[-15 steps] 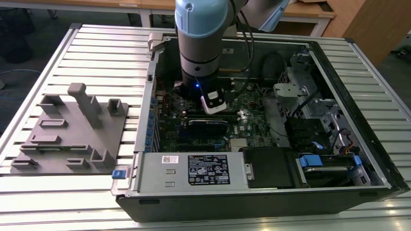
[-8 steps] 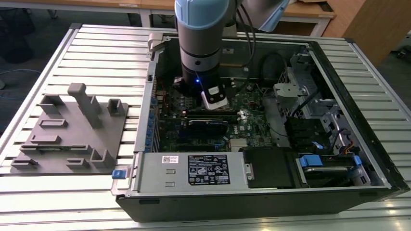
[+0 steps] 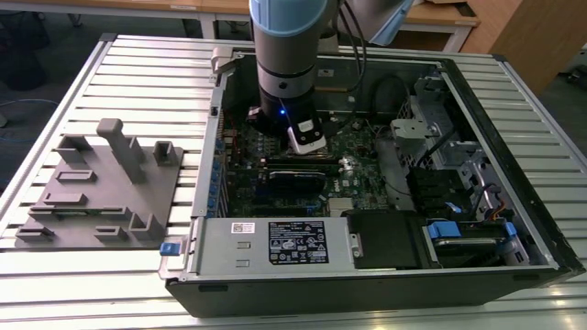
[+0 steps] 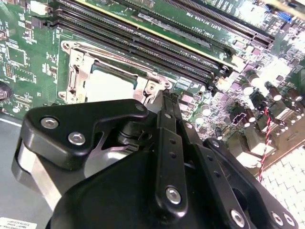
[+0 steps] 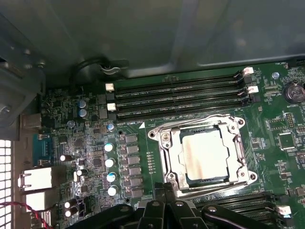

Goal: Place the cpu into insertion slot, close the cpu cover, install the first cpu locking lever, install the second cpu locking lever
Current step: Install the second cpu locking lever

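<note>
Sitting in insertion slot (image 5: pixel 205 162): cpu (image 5: pixel 206 153)

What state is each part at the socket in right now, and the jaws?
cpu: seated flat in the insertion slot.
insertion slot: occupied by the cpu.
cpu cover: lowered, framing the cpu.
gripper: jaws together at the socket's edge, holding nothing visible.
computer case: side open, lying on the table.

cpu (image 5: pixel 206 155) in insertion slot (image 5: pixel 167 157)

Workshop: opened computer case (image 3: pixel 385 275) on slatted workbench (image 3: pixel 82 289).
</note>
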`<state>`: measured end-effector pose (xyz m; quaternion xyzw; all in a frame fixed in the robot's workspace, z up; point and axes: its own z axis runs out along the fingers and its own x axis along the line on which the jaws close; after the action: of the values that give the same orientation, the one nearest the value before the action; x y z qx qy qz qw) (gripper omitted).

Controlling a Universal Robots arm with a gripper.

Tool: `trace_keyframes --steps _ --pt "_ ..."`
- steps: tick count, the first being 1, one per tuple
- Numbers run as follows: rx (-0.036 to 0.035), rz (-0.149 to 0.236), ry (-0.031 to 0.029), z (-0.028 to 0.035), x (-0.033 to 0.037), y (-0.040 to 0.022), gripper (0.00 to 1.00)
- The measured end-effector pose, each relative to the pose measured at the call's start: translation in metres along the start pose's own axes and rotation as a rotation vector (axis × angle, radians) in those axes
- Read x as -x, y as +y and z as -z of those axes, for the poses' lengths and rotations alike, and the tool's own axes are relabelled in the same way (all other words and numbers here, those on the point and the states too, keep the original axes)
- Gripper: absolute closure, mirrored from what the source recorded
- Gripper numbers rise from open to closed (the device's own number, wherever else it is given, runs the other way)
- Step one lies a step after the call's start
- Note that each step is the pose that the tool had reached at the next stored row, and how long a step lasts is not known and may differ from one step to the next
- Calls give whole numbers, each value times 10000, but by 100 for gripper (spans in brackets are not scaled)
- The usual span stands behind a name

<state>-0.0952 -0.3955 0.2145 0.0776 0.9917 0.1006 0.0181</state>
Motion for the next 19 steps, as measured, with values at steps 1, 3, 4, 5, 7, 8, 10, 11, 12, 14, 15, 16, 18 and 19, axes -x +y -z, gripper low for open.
trace_keyframes --steps 1,3,4,5,7,8,10,11,12,14,15,16,18,19 --pt "-3 1 1 1 0 1 89" --pt "-3 -1 1 -4 -5 26 89" --pt "-3 0 1 -8 -7 44 89" --pt "-3 0 1 -12 -11 64 89" --pt "-2 0 1 -22 -17 106 89" --pt "-2 0 1 -27 -21 126 89" --pt "-3 0 0 -35 -26 161 89" --pt "-5 -1 0 -39 -29 176 89" --pt "-16 0 -1 -43 -30 191 89" --pt "-65 4 -9 -48 -13 210 89" --pt "-108 4 -16 -51 -5 220 89" --pt "-162 6 -24 -53 4 230 89" --pt "-296 12 -45 -57 21 245 89" --pt "-381 14 -57 -58 29 253 89"
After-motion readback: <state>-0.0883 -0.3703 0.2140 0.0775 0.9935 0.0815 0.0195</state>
